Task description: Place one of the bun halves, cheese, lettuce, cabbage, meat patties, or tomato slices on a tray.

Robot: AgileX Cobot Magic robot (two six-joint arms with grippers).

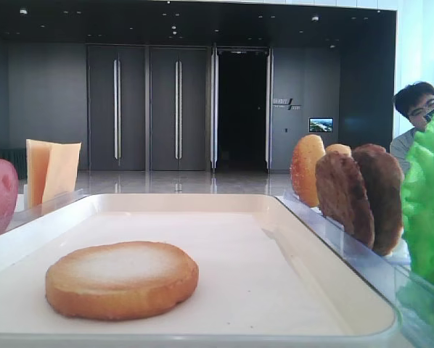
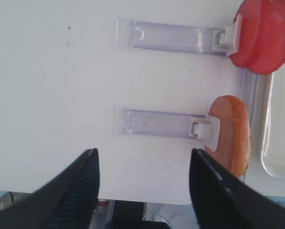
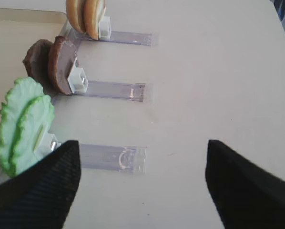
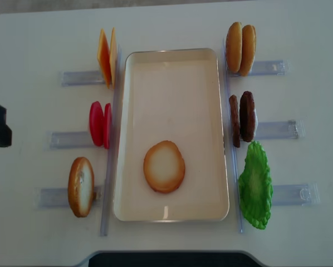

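Both grippers, left gripper (image 2: pixel 142 183) and right gripper (image 3: pixel 142 183), stood wide, empty. Bun half (image 4: pixel 164 166) lay flat, lower centre of tray (image 4: pixel 172 53). Standing patties (image 4: pixel 241 118), right of frame, looked stiff, light; best pinched across flat faces.

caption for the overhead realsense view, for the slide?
One bun half lies flat on the cream tray, flanked by upright cheese, tomato slices, meat patties and lettuce.

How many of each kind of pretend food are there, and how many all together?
Bun halves: 4, one flat on the tray, one in the left holder, two at top right
Cheese slices: 2
Tomato slices: 2
Meat patties: 2
Lettuce leaves: 2
Total: 12
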